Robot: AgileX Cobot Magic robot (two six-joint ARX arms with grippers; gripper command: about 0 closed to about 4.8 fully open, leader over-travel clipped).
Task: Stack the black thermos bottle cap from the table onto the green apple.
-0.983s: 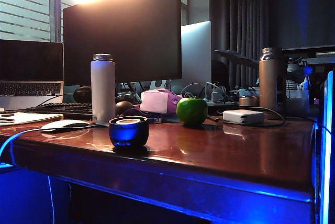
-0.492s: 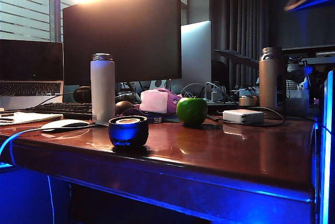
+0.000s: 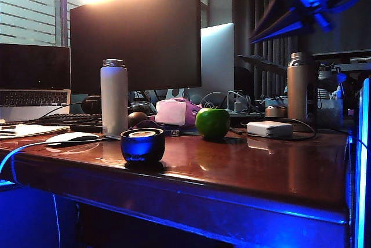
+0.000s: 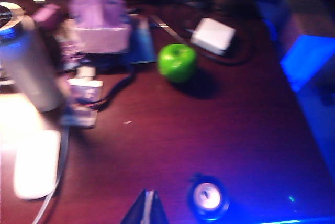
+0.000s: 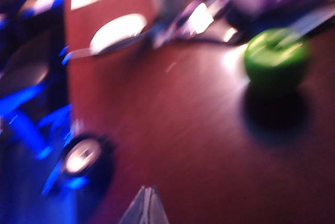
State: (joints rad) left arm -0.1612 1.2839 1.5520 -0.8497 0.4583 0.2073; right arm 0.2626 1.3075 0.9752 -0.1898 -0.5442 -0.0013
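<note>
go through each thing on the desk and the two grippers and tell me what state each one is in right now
black thermos bottle cap: upright on the table, open side up, not held.
green apple: resting on the table, nothing on it.
white thermos: upright, cap off.
left gripper: shut, empty, above the table.
right gripper: shut, empty, above the table.
</note>
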